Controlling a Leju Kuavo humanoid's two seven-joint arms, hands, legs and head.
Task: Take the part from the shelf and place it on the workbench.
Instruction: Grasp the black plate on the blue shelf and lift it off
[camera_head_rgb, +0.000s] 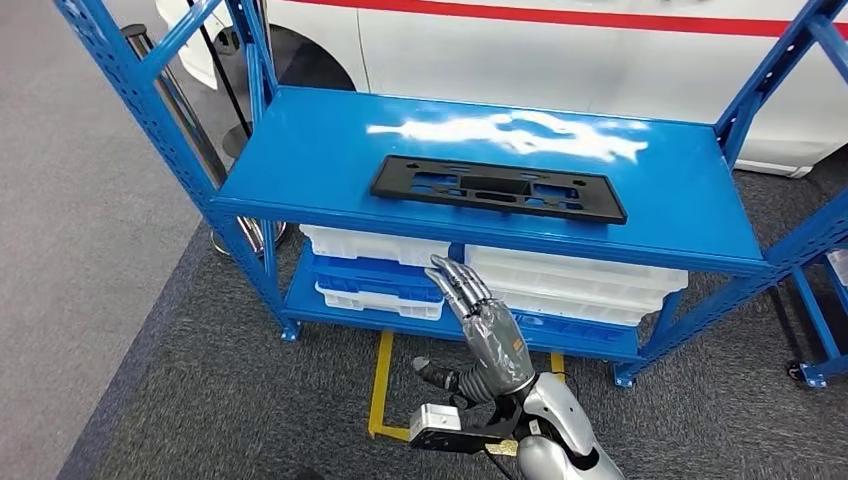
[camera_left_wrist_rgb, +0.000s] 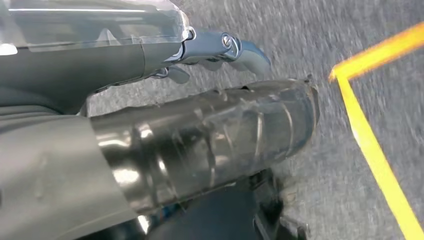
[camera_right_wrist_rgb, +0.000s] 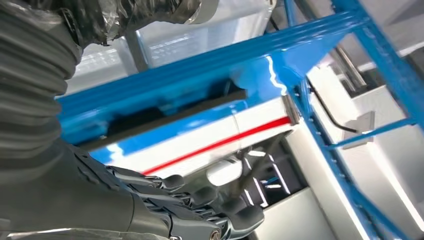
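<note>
The part is a flat black rectangular frame with cut-outs, lying near the front edge of the blue shelf's top board. My right hand is raised in front of the shelf, below the board's front edge and a little left of the part's middle. Its fingers are stretched toward the shelf, its thumb is out to the side, and it holds nothing. The right wrist view looks up past that hand at the part's dark edge on the board. My left hand hangs over grey carpet, holding nothing.
White and blue trays are stacked on the lower shelf. A white vehicle with a red stripe stands behind the shelf. Blue uprights flank the board on both sides. A chrome post stands at left. Yellow tape marks the carpet.
</note>
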